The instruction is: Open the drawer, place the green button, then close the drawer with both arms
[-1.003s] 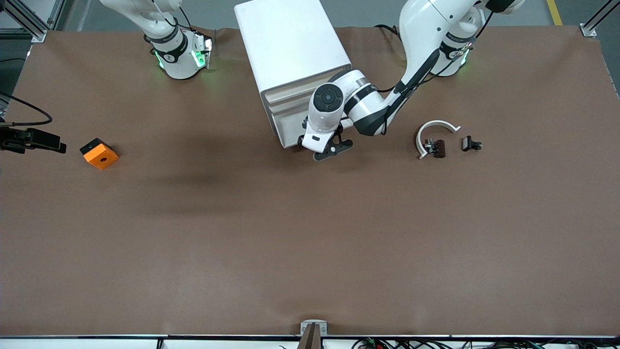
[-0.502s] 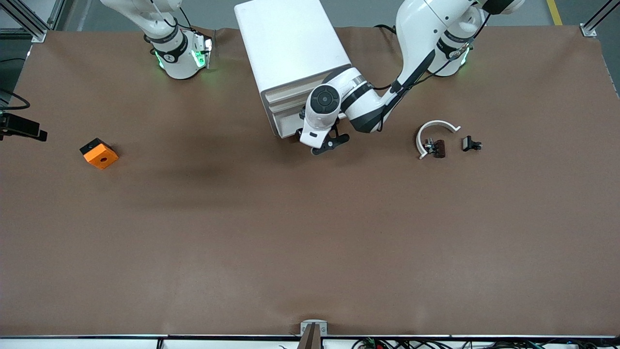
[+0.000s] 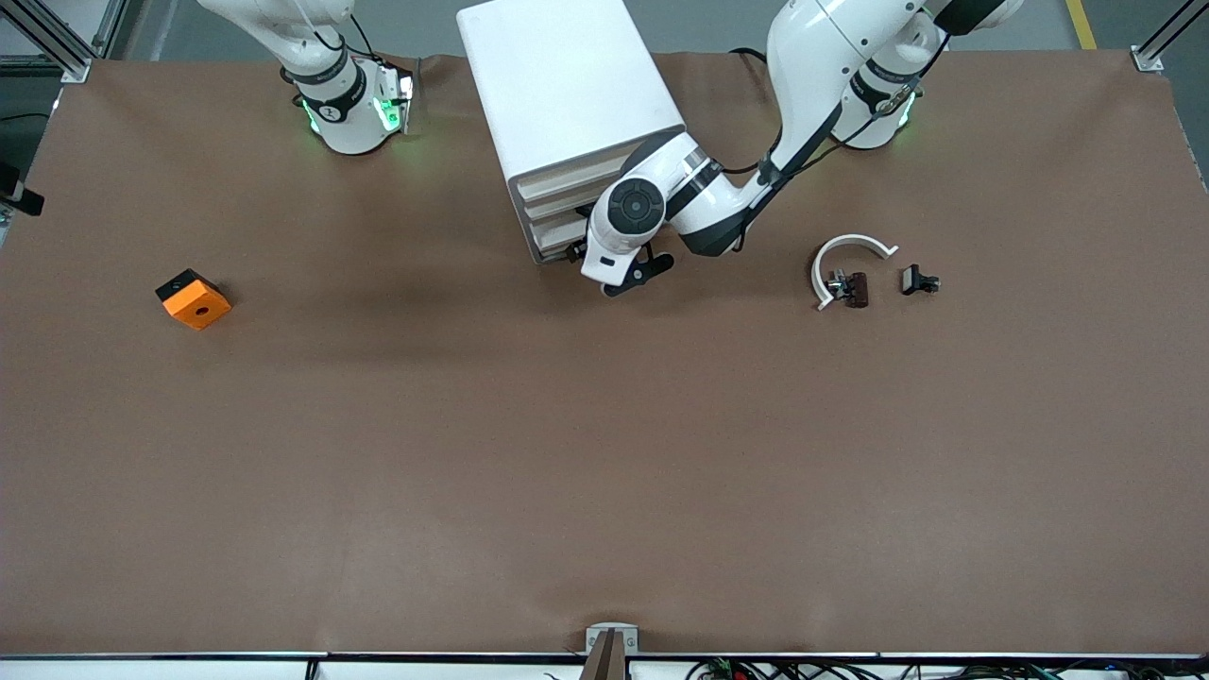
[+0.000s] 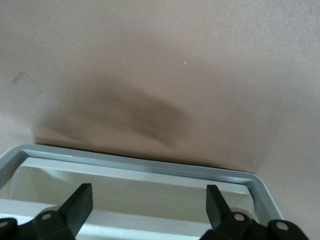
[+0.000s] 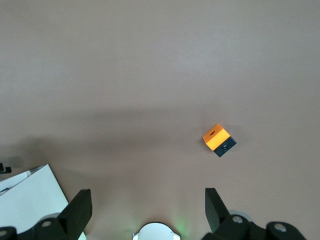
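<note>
Cabinet [image 3: 567, 104] stands between the bases. Left gripper [image 4: 146, 206] is at its drawer [image 4: 135, 170] front, fingers spread wide, holding nothing. Right gripper [image 5: 145, 206] hangs high over the table, wide open and empty, orange block [image 5: 219, 139] below. Button isn't visible.
</note>
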You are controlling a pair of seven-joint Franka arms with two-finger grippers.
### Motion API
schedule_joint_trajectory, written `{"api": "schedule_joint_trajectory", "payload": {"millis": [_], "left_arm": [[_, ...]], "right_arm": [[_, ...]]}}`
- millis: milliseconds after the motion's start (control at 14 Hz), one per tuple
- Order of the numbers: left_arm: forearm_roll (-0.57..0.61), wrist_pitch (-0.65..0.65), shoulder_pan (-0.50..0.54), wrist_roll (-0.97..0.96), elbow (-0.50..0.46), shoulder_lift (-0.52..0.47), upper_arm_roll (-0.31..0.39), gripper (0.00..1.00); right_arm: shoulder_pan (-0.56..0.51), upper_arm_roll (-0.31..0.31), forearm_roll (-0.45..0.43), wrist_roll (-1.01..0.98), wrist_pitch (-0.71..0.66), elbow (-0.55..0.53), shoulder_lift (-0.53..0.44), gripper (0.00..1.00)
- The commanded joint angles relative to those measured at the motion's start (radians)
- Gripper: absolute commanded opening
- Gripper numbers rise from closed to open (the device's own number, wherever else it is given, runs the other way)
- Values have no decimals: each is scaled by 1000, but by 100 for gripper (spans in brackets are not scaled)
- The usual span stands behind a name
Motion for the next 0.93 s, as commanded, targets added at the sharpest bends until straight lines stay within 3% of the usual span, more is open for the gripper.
{"api": "schedule_joint_trajectory", "payload": {"millis": [0,287,645,860], "left_arm": [[-53,-19,16,13,24,33,-22,100],[-119,-86,16,40,33,42,-22,100],[-176,-116,16,74,41,47,-22,100],[-174,-116,19,76,56,47,-18,100]], "right_arm": [[12,10,-4,3,84,-166,-107,100],[16,10,-5,2,102,-211,-147,100],[85,0,-74,13,107,-231,-162,100],[82,0,-74,28,170,-326,-225,100]]}}
